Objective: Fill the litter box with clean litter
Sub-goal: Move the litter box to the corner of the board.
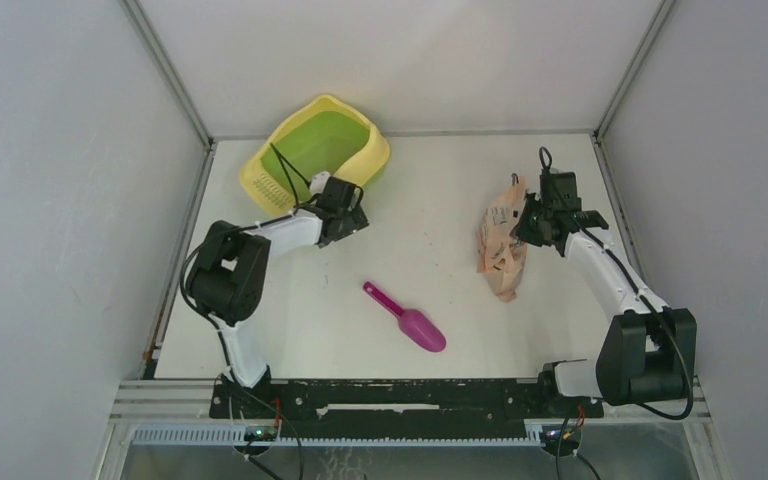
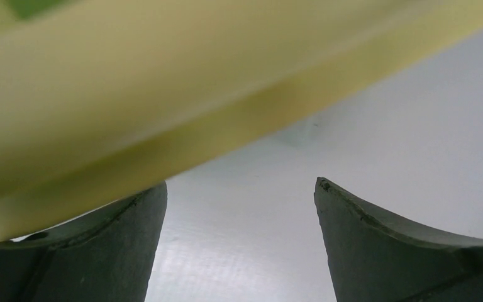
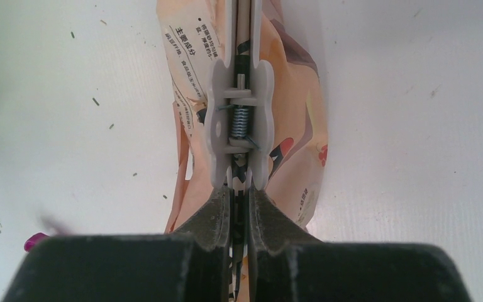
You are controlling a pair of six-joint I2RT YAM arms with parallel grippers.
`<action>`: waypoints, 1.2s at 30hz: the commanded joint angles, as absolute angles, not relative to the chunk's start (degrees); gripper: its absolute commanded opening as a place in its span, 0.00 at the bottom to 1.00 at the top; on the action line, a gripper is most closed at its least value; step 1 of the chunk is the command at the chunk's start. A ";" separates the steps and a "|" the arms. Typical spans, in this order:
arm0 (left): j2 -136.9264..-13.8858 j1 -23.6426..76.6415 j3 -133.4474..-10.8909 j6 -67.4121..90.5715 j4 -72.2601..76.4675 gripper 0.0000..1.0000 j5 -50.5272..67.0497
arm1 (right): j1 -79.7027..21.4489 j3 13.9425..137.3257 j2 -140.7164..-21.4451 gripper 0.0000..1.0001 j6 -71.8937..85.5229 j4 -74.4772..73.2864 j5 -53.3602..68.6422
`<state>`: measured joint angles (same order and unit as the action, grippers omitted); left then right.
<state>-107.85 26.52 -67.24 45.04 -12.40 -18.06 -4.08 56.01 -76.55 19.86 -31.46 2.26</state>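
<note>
One litter box (image 1: 379,157), diagonal (grille (image 1: 269,186) near-left)

Left wrist view: litter box (image 2: 163,82) wall blurred, cropped on three sides (basin just a green corner). In the right wrist view I see scoop (image 3: 34,240) only as a magenta sliver. Print on bag (image 1: 500,255) unreadable from above.

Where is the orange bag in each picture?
Top external: the pink-orange bag lies right of centre, beside the right gripper.
Left wrist: not in it.
Right wrist: upper middle, behind the white clip that the gripper pinches.
Shared landmark: the magenta scoop, centre in top external, a sliver at right wrist's lower left.
</note>
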 commanded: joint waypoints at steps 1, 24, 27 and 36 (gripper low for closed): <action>-102.24 23.48 -63.89 45.15 -11.22 0.91 -21.06 | -4.87 55.35 -75.98 0.00 19.29 -33.23 2.03; -100.83 7.43 -65.65 48.75 -15.31 0.92 -24.25 | -6.69 56.55 -76.99 0.00 18.71 -33.72 1.81; -101.48 6.68 -69.09 53.66 -20.19 0.93 -25.18 | -7.22 56.69 -76.88 0.00 18.64 -34.01 1.44; -105.87 4.11 -77.47 59.02 -25.65 0.94 -24.11 | -7.98 56.95 -76.73 0.00 18.52 -34.71 0.77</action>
<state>-104.40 5.96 -72.01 54.46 -24.40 -22.79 -7.44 55.99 -76.60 19.70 -31.16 1.63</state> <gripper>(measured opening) 0.933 0.128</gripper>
